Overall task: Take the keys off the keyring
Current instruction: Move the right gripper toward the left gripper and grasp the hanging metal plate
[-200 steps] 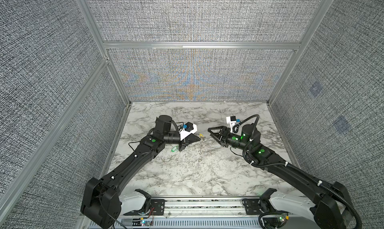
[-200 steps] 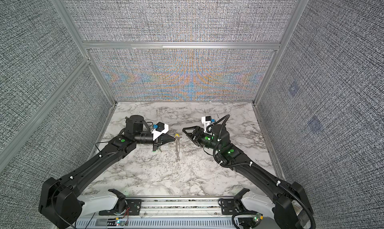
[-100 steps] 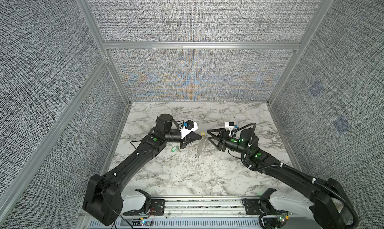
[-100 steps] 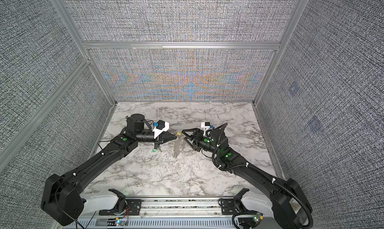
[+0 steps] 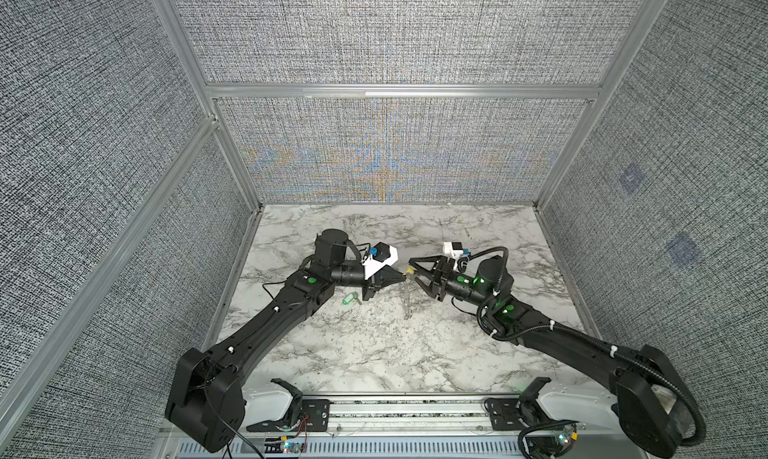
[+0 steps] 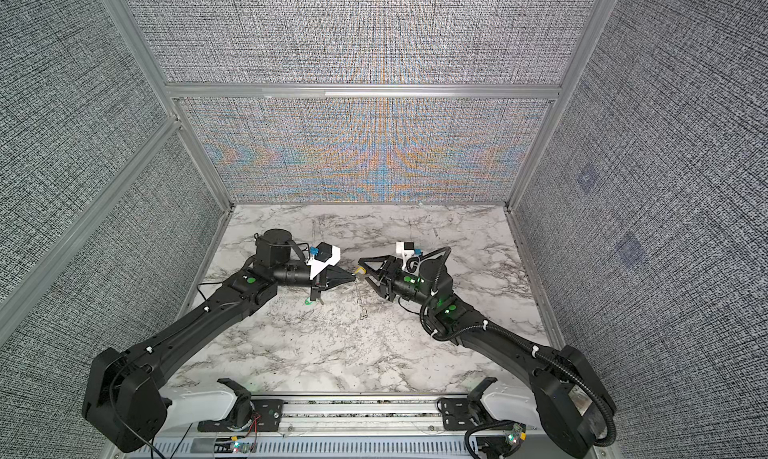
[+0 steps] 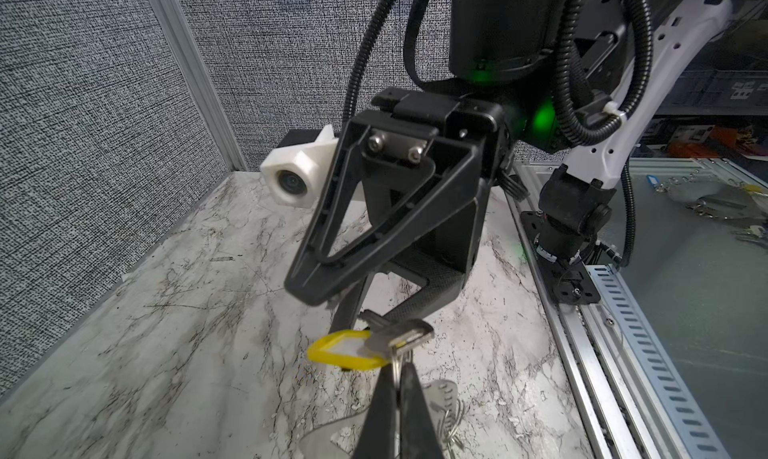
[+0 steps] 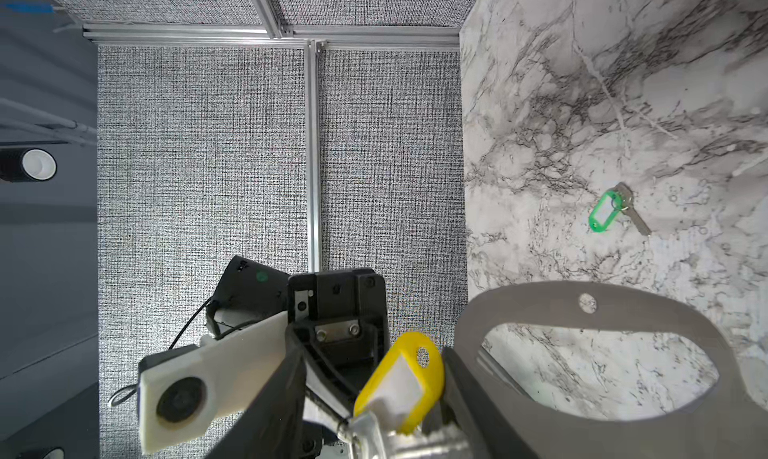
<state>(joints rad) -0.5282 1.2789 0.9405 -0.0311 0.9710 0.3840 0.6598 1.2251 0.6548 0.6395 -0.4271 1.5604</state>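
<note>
Left claw [image 5: 402, 276]: clenched on the upper end of the flat dark-grey elongated oval keyring [image 5: 405, 299], fingertips pressed together over its thin edge in the left wrist view [image 7: 397, 367]
Right claw [image 5: 412, 272]: released, jaws spread apart, facing the left claw tip to tip near the middle of the white marble-patterned counter [image 5: 374, 353]
Keyring: hangs from the left claw above the counter, long axis pointing down; whether its lower end touches the surface cannot be told; the right wrist view shows its broad face and big central opening [image 8: 540, 305]
Thin wire rings [image 7: 451, 419]: a small bunch low on the keyring, blurred
Small silver key with the yellow plastic tag [image 8: 401, 380]: up at the held end of the keyring, just beside the left claw's tips and between the right claw's open jaws; neither jaw is seen pressing on it; how it joins the keyring cannot be made out
Yellow tag: roughly level, sticking out sideways in the left wrist view [image 7: 345, 351]
Small silver key with the green plastic tag [image 8: 604, 211]: lies flat on the counter, apart from the keyring, close under the left claw's base in both top views [image 5: 350, 299] [image 6: 307, 302]
</note>
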